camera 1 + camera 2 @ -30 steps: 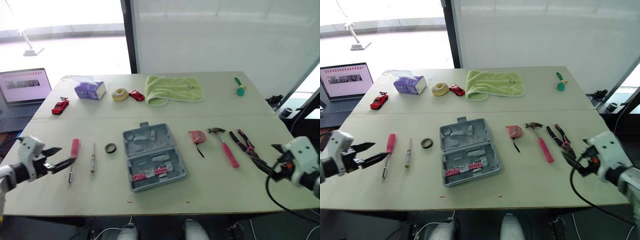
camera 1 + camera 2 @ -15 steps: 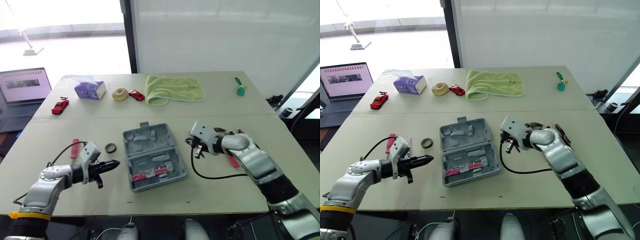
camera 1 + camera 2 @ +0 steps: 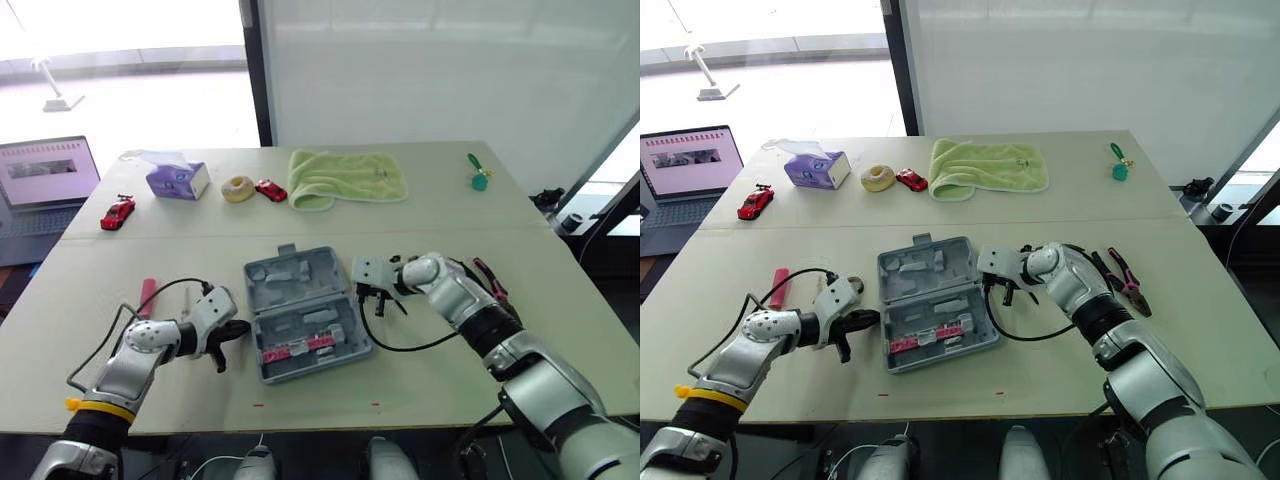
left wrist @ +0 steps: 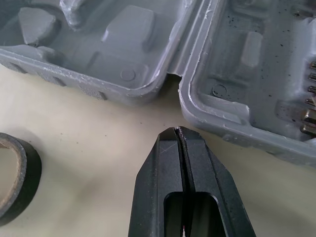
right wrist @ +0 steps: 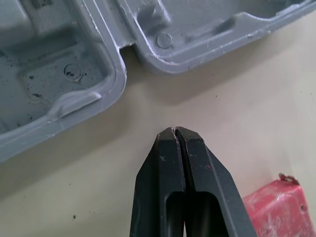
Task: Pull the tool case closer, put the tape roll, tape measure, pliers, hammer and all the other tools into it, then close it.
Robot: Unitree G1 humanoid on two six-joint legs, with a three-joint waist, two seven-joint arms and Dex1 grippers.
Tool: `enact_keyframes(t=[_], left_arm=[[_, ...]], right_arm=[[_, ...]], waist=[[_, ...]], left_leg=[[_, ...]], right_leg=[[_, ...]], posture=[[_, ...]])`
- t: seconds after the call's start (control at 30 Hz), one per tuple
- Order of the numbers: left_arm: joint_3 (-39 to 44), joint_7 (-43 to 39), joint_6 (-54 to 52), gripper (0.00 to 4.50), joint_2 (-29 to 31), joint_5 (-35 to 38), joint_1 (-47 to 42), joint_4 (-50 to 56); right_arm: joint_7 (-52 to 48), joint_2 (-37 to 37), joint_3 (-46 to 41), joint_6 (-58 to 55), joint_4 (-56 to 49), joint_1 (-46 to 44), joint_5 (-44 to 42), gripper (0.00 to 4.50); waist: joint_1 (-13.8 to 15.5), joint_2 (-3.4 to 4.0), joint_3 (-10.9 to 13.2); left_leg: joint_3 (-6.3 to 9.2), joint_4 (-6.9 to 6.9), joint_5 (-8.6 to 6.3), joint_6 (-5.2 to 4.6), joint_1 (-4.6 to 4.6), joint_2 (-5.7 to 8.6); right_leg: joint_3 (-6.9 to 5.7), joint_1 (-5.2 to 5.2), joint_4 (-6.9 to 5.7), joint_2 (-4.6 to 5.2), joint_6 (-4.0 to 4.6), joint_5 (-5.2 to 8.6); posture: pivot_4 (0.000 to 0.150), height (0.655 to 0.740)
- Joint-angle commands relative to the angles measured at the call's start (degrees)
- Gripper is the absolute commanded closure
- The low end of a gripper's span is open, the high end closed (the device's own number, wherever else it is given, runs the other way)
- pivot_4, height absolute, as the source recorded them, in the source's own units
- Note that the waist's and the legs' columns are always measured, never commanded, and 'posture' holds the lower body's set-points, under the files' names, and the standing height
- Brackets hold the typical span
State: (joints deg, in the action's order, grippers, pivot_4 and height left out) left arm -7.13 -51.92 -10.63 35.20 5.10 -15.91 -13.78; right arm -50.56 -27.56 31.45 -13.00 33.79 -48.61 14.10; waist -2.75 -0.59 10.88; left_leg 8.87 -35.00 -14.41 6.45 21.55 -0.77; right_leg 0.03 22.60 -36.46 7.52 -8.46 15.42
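The grey tool case (image 3: 305, 315) lies open in the middle of the table, with red bit holders in its near half. My left gripper (image 3: 242, 328) is shut and empty, its tips (image 4: 177, 131) just short of the hinge notch on the case's left side. A black tape roll (image 4: 14, 178) lies beside it. My right gripper (image 3: 363, 296) is shut and empty too, tips (image 5: 175, 131) close to the hinge notch on the case's right side. The red tape measure (image 5: 276, 210) sits right by it. Pliers (image 3: 492, 280) lie past the right arm, and a red-handled screwdriver (image 3: 148, 296) lies left of the left arm.
At the back of the table are a green cloth (image 3: 347, 178), a tissue box (image 3: 177, 180), a yellowish tape roll (image 3: 238, 188), two red toy cars (image 3: 271, 189) (image 3: 118, 212) and a small green object (image 3: 479, 178). A laptop (image 3: 45, 180) stands off the table's left.
Both arms have swung in from the table's outer sides to either side of the case. Both grippers went from open to shut, holding nothing.
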Motion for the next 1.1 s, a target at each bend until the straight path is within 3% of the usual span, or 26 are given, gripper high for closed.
enact_keyframes(t=[0.03, 0.3, 0.53, 0.8, 1.1], left_arm=[[-1.0, 1.5, 2.7, 4.50, -1.8, -1.9, -2.9, -2.6], [-3.4, 0.5, 4.8, 4.50, -4.7, -4.0, -6.3, -5.1], [-5.5, -1.4, 6.2, 4.50, -5.6, -6.1, -7.8, -6.5], [-6.5, -8.1, 2.4, 4.50, -2.9, -4.0, -1.5, 3.1], [-5.4, -11.4, -1.9, 4.50, 2.6, -2.0, 7.1, 14.3]], right_arm=[[-1.3, 2.6, 0.3, 1.7, 0.9, -1.1, 1.3, 4.45], [-5.9, 3.4, 0.0, -3.2, -6.1, 1.8, 2.4, 4.45], [-8.0, 1.1, -2.3, -12.9, -18.9, 8.2, 2.2, 4.45], [-8.2, -4.3, -6.4, -29.5, -42.1, 22.4, 0.6, 4.45], [-5.7, -7.9, -7.9, -43.8, -60.9, 33.5, -1.7, 4.45]], waist=[[0.0, 0.01, 0.0], [0.2, 0.06, 0.0], [0.5, 0.13, -0.1], [0.4, 0.13, -0.1], [0.4, 0.13, -0.1]], left_leg=[[0.00, 0.00, 0.00, 0.00, -0.04, 0.00], [0.00, -0.01, 0.00, 0.01, -0.04, 0.01], [0.00, -0.04, 0.00, 0.01, -0.06, 0.02], [0.00, -0.02, -0.01, -0.02, -0.03, 0.02], [0.00, -0.01, -0.04, -0.07, -0.02, 0.01]], right_leg=[[0.00, -0.05, 0.00, 0.00, 0.00, 0.00], [0.00, -0.07, -0.04, 0.00, -0.01, 0.00], [-0.01, -0.12, -0.04, 0.01, -0.01, 0.00], [0.00, -0.11, 0.02, 0.01, -0.03, 0.02], [0.00, -0.11, 0.03, 0.02, -0.03, 0.03]], posture=[[0.150, 0.7400], [0.150, 0.7400], [0.150, 0.7400], [0.150, 0.7400], [0.150, 0.7400]])
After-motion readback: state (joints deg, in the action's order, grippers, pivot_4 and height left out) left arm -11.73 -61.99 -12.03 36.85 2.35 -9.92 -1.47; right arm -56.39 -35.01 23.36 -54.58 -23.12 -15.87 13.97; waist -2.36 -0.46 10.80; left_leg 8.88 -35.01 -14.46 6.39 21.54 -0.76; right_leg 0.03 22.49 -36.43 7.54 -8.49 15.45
